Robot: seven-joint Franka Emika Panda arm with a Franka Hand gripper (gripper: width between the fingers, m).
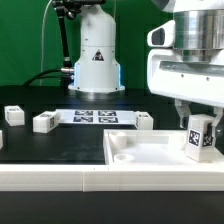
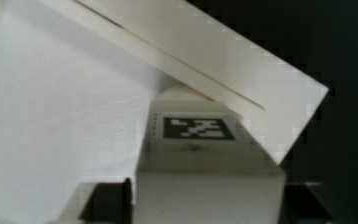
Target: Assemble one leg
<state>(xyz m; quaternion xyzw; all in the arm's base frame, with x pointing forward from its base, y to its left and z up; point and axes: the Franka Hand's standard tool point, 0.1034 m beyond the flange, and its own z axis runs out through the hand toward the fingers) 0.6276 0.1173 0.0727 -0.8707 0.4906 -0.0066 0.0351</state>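
Closest to the lens: large white panel (image 1: 125, 160) with a raised rim, lying flat on the black table (image 1: 30, 140), towards the exterior view's right. Gripper (image 1: 197, 126) stood over the panel's right end, fingers pointing down, jaws about half open and opening around the leg (image 1: 199, 145), one finger at each side. Leg was upright, lower end inside the rim; could not tell whether it touched the panel floor. Wrist view agreed: leg (image 2: 202, 168) sat between the two dark fingers (image 2: 105, 203) of the gripper (image 2: 206, 200), white panel (image 2: 69, 100) surfaces behind it.

Labels: leg carried a black-and-white square marker (image 1: 198, 136) on the face towards the exterior camera; a marker (image 2: 197, 127) of the same kind showed on it in the wrist view. Marker board (image 1: 95, 117) lay behind the panel, four tags in a two-by-two grid. Arm base (image 1: 95, 40) at the back bore a triangular warning sticker (image 1: 96, 57); any print too small to read.

Spare legs (image 1: 44, 122) stood on the table: two at the exterior view's left, the other of them (image 1: 12, 115) near the edge, and a third (image 1: 145, 121) just behind the panel's rear rim
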